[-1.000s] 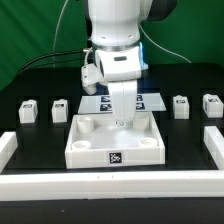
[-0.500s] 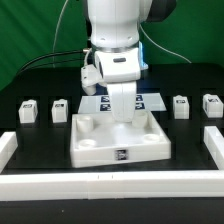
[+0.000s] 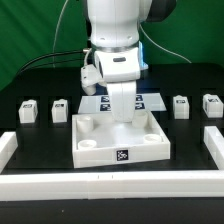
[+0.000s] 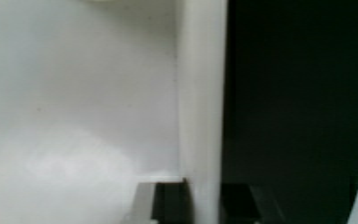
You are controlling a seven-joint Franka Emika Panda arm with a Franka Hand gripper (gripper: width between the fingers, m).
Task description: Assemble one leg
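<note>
Tray handling, pre-leg step: no leg taken yet.
Ext view: gripper down at far rim of tray; nearest leg lies on table, apart from tray, three more alongside. Wrist view: fingers straddle rim wall, narrow gap, apparently pinching it. Next prob.: drag tray toward front right, still gripped.
</note>
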